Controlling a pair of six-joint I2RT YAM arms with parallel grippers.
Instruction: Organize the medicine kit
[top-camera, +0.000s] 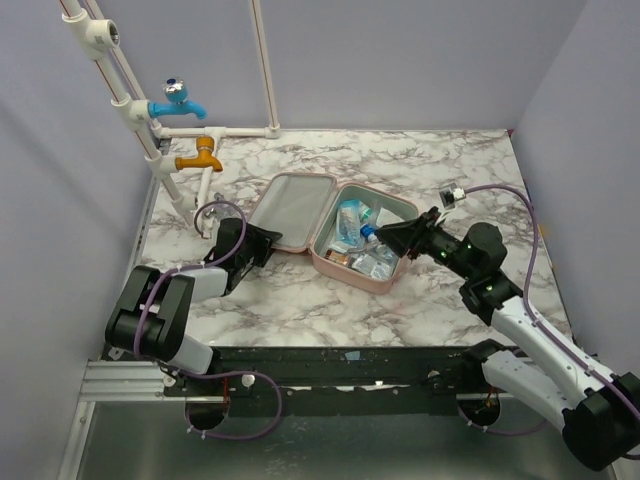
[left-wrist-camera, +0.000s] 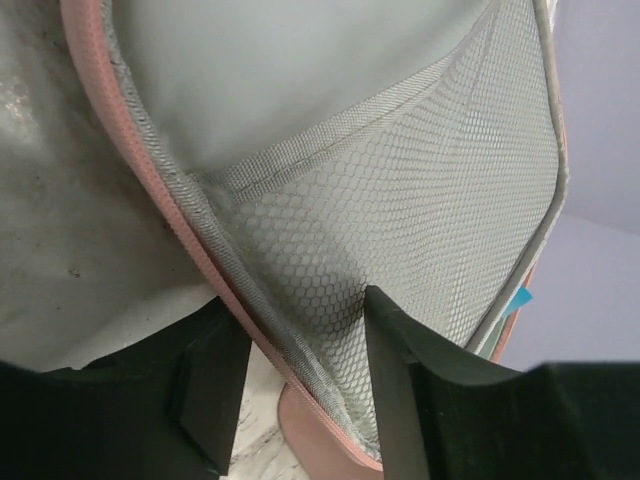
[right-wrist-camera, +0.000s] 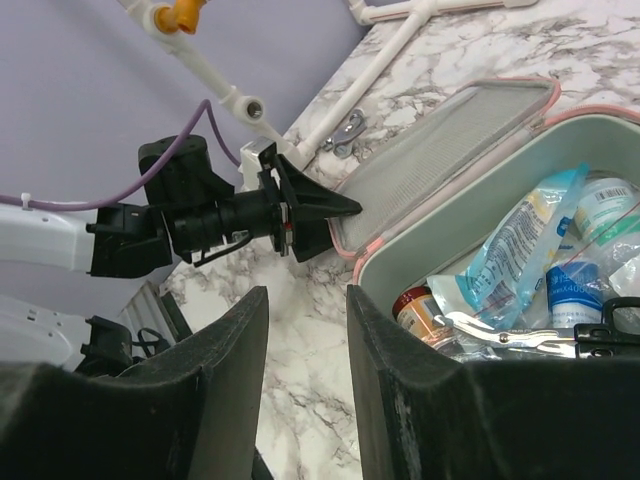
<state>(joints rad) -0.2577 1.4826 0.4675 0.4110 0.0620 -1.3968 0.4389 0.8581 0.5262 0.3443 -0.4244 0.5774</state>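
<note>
The pale pink medicine kit (top-camera: 345, 274) lies open on the marble table, its grey mesh-lined lid (top-camera: 295, 203) flat to the left. The base holds sachets (top-camera: 350, 225), small bottles (right-wrist-camera: 415, 305) and a metal tool (right-wrist-camera: 520, 338). My left gripper (top-camera: 268, 243) straddles the lid's near-left edge. In the left wrist view the pink rim (left-wrist-camera: 215, 270) and mesh (left-wrist-camera: 420, 200) pass between its fingers (left-wrist-camera: 215, 385), with a gap on the left side. My right gripper (top-camera: 388, 238) hovers at the base's right side, open, with nothing between its fingers (right-wrist-camera: 225, 360).
A blue tap (top-camera: 180, 103) and an orange tap (top-camera: 200, 158) hang on white pipes (top-camera: 265, 70) at the back left. A small metal hook (right-wrist-camera: 345, 130) lies by the pipe foot. Lilac walls close the table on three sides.
</note>
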